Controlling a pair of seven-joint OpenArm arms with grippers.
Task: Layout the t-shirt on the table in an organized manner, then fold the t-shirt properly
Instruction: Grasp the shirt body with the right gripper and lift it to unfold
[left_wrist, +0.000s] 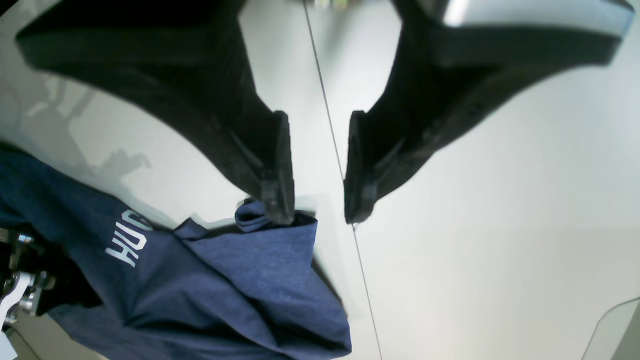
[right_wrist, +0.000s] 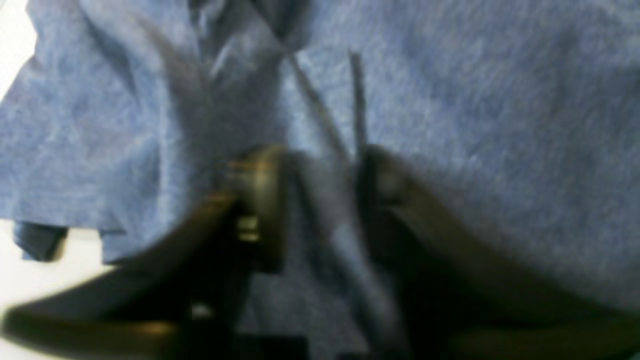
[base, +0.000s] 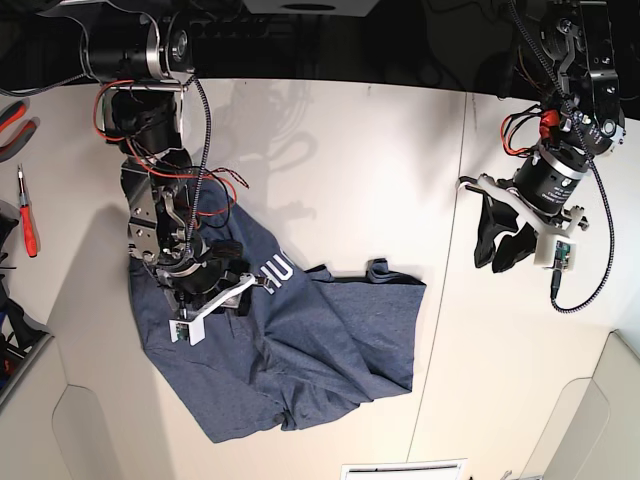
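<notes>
Right hand (right_wrist: 320, 200) is closing around a ridge of the t-shirt (base: 300, 350), left hand (left_wrist: 317, 200) is hanging open.

We're seeing the navy shirt lying crumpled on the off-white surface (base: 350, 170), white lettering partly showing. Left hand is hovering over bare surface straddling the dark seam line (left_wrist: 325, 100), with nothing between its fingers, one fingertip (left_wrist: 280, 200) just over a shirt edge.

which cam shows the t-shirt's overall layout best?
Base: the whole crumpled t-shirt on the table. Left wrist catches only a lettered corner; right wrist shows blurred fabric up close.
</notes>
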